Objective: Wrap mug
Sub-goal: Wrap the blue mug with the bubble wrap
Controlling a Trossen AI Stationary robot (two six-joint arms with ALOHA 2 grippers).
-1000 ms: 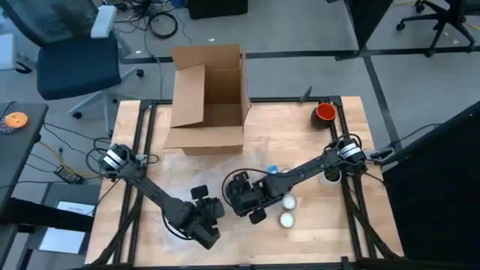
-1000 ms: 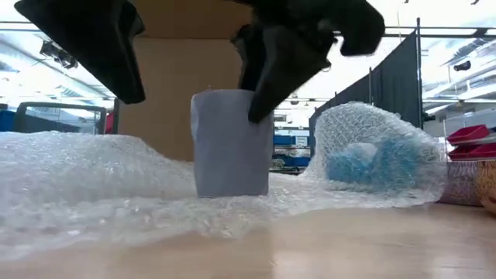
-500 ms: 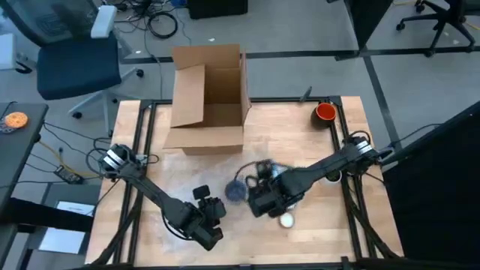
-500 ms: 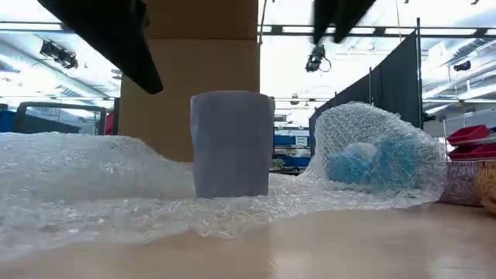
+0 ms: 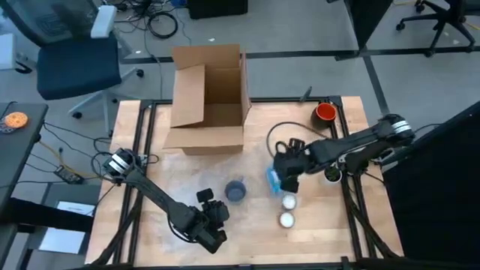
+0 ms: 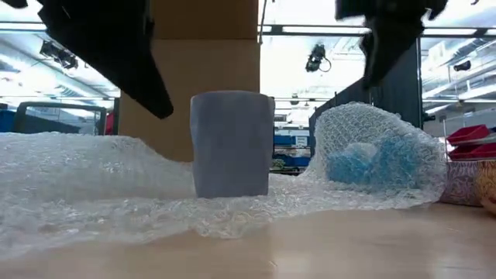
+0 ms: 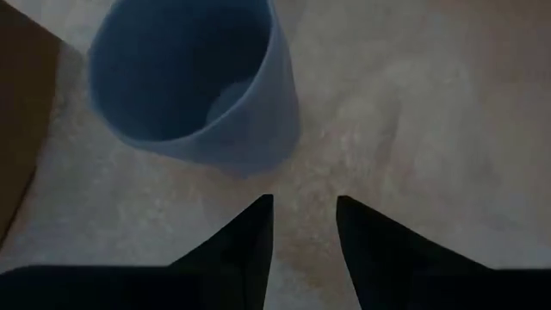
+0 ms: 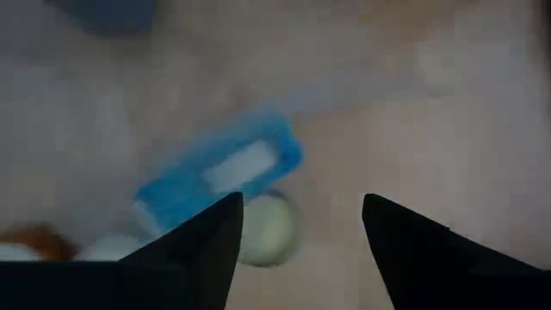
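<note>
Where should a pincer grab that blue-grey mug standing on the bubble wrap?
Probably the rim, from above: the mug stands upright, mouth open, and a small handle shows at the far side. One finger inside, one outside the wall. The left pincer is nearest, open beside it.

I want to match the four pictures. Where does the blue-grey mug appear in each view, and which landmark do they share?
High view: the mug stands upright on the bubble wrap, near the table's middle.
Low view: mug at centre, in front of the cardboard box.
Left wrist view: mug ahead of the left end effector, seen from above.
Right wrist view: only a blurred blue edge at one border, perhaps the mug.
Shared landmark: the bubble wrap.
</note>
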